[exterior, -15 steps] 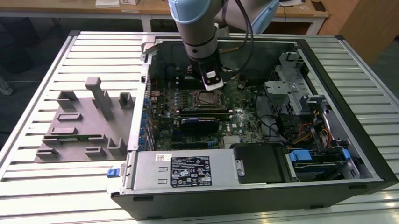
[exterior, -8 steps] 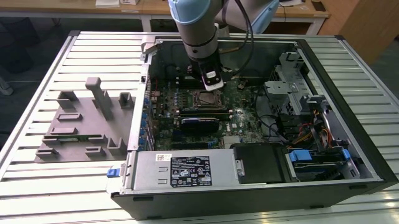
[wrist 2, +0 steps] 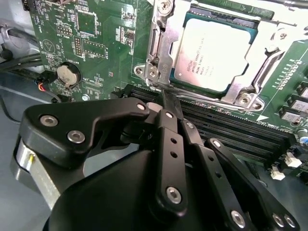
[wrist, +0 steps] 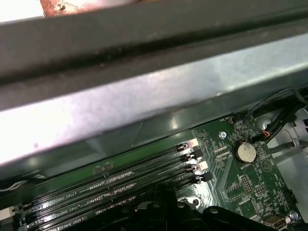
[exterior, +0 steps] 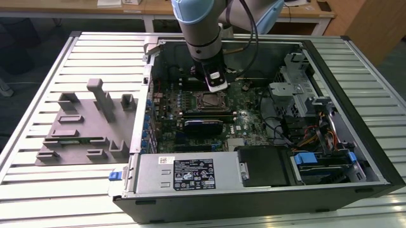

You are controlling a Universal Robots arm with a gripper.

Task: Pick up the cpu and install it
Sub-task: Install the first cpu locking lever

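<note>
In the second wrist view the cpu (wrist 2: 216, 53) lies flat inside the metal frame of the socket (wrist 2: 161, 53), in the upper right of the frame. Its silvery top faces up, and the thin lever (wrist 2: 211, 102) runs along the near side of the frame. The gripper (wrist 2: 168, 103) is in the lower half of that frame. Its black fingers (wrist 2: 169, 144) come together to a narrow tip just beside the socket edge, above the dark memory slots (wrist 2: 231, 132). The jaws look clenched with nothing between them, and they do not touch the cpu.

In the exterior view the arm (exterior: 201, 28) comes down from the top centre into the open computer case (exterior: 266, 190), which lies on the slatted metal worktop (exterior: 38, 190). The gripper (exterior: 216, 85) hangs just above the socket (exterior: 211, 100), in the middle of the green motherboard (exterior: 250, 118). A gray holder (exterior: 85, 128) stands on the worktop in the left of the frame.

In the first wrist view a round coin battery (wrist: 246, 152) sits at the right, near the ends of the memory slots (wrist: 120, 185).
</note>
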